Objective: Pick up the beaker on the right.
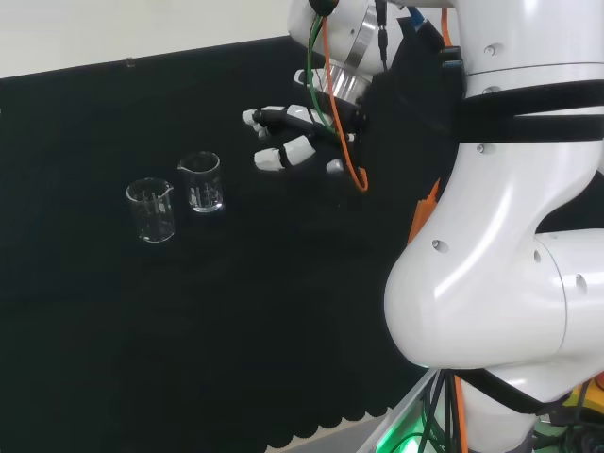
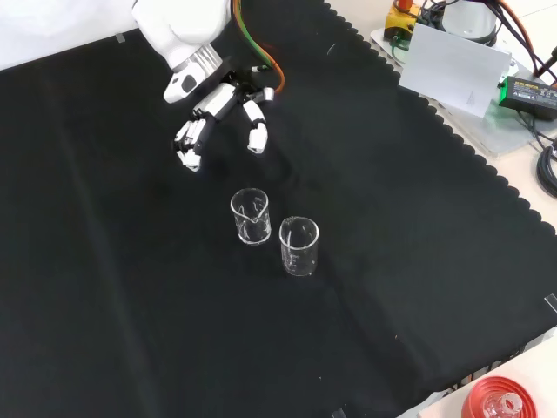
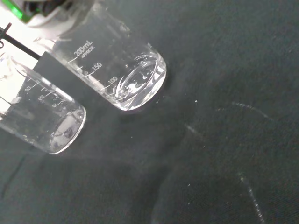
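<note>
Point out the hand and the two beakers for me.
hand [image 2: 213,109]: front view, on the palm.
right beaker [image 1: 202,183]: head view, on its glass wall.
left beaker [image 1: 152,210]: head view, on its glass wall.

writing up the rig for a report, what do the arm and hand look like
The arm has glossy white rounded links with black bands and a metallic wrist collar. Orange and green cables run along it to the hand, which is black with white finger segments.
</note>
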`<state>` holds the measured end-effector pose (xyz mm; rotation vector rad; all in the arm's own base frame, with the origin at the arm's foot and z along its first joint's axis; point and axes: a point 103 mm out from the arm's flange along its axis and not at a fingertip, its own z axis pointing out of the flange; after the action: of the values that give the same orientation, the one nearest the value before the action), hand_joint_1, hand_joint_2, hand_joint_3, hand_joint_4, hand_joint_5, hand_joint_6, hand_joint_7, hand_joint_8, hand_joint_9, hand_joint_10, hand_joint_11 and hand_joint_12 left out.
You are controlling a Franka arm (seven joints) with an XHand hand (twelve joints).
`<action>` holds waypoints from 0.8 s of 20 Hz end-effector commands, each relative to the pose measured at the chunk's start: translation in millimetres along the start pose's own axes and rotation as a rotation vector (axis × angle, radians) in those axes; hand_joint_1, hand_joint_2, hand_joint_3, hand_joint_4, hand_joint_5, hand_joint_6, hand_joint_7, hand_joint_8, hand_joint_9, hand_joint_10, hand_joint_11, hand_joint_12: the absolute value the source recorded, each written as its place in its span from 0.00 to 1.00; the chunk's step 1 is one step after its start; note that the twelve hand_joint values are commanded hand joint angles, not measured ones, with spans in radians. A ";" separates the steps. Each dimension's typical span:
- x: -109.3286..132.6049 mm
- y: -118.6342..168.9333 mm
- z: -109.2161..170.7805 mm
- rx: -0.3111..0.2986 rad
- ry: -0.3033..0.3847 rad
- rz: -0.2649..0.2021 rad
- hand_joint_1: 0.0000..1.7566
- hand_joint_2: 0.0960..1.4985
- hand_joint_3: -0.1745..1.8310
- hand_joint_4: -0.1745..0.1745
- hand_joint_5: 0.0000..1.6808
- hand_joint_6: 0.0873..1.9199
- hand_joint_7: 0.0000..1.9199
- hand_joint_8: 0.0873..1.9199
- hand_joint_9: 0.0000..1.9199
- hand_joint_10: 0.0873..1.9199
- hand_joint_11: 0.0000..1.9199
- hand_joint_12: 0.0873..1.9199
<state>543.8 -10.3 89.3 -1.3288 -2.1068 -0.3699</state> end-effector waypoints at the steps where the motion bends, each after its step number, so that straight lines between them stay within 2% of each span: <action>1: 0.1 2.3 13.0 -0.001 0.027 -0.015 0.42 0.28 0.41 0.27 0.13 0.00 0.08 0.31 0.17 0.33 0.00 0.59; 5: 0.9 6.5 22.3 0.006 0.044 -0.017 0.42 0.28 0.41 0.27 0.13 0.00 0.09 0.31 0.17 0.33 0.00 0.59; 6: 2.6 9.3 26.3 0.026 0.037 -0.019 0.42 0.28 0.41 0.27 0.13 0.00 0.09 0.31 0.17 0.33 0.00 0.59; 11: 5.1 15.9 35.1 0.017 0.065 -0.022 0.42 0.28 0.41 0.27 0.14 0.00 0.09 0.31 0.17 0.33 0.00 0.60; 15: 9.9 21.1 33.7 0.017 0.072 -0.053 0.42 0.28 0.41 0.27 0.15 0.00 0.09 0.31 0.17 0.33 0.00 0.60; 16: 14.9 27.4 37.4 0.028 0.056 -0.058 0.42 0.28 0.41 0.27 0.15 0.00 0.09 0.31 0.17 0.33 0.00 0.60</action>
<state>547.4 22.9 66.7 -1.2522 -2.0833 -0.4035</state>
